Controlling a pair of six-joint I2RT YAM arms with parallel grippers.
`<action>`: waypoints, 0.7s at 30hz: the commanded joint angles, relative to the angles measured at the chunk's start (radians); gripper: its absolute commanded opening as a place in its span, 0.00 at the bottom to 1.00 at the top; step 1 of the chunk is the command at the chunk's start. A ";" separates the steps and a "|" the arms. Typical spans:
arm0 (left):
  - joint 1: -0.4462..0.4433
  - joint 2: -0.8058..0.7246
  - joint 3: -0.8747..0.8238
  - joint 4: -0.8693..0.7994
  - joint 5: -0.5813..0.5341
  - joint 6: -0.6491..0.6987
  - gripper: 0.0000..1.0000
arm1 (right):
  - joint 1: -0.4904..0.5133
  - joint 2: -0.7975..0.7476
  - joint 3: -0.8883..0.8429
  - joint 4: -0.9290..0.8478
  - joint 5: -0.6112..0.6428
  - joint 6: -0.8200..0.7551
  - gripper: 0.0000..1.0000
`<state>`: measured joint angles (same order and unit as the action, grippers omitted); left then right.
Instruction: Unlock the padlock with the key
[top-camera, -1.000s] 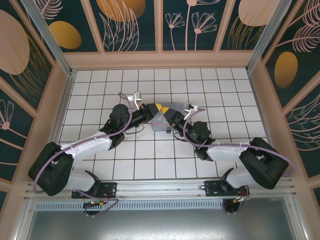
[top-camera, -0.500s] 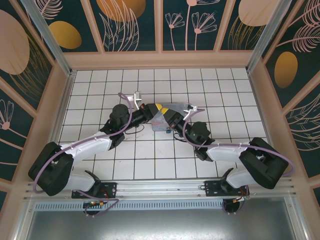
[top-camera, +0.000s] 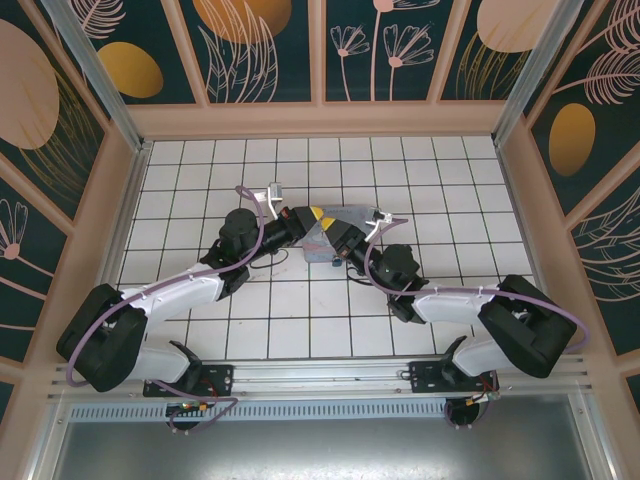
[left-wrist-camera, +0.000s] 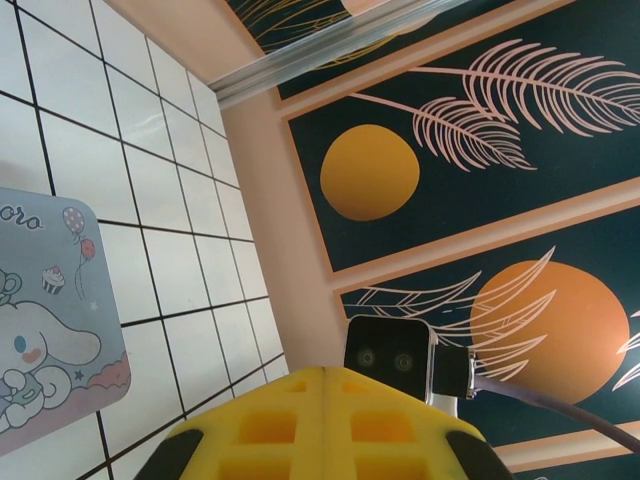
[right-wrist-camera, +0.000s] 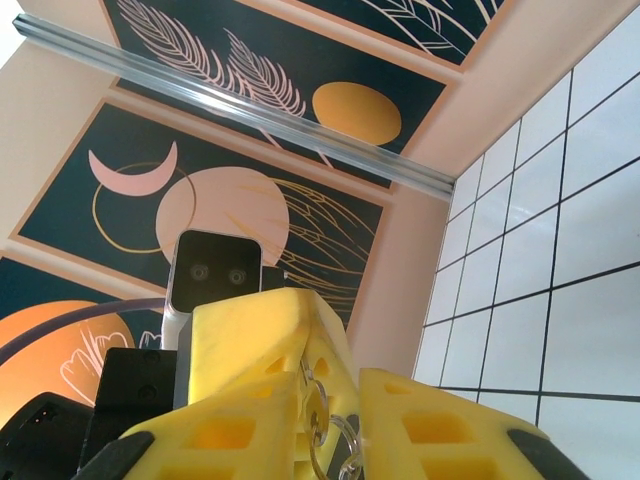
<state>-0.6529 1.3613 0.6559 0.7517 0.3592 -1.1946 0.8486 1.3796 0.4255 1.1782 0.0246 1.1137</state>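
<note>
Yellow pads of my left claw (left-wrist-camera: 325, 385) press together; my right claw (right-wrist-camera: 335, 400) stands slightly parted around silvery rings (right-wrist-camera: 318, 412), padlock's or key's I cannot tell, nor whether pinched; cartoon tin (left-wrist-camera: 50, 340) lies beside on the table (left-wrist-camera: 190, 250).

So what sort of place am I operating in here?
Probably a purpose-built robot test cell, not a real room: a white tiled floor, decorative wall panels with leaves and orange discs boxing it in, and an aluminium mounting rail along the near edge.
</note>
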 joint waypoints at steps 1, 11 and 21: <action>-0.002 -0.004 -0.005 0.027 -0.003 0.009 0.00 | 0.007 0.010 0.029 0.032 -0.005 0.001 0.22; -0.002 -0.002 -0.011 0.032 -0.005 0.004 0.00 | 0.010 0.016 0.036 0.028 -0.005 0.000 0.08; -0.003 -0.028 -0.029 0.031 -0.025 -0.005 0.00 | 0.006 -0.017 0.006 -0.001 0.031 0.007 0.00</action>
<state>-0.6529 1.3602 0.6415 0.7559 0.3374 -1.1954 0.8509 1.3884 0.4362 1.1606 0.0288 1.1168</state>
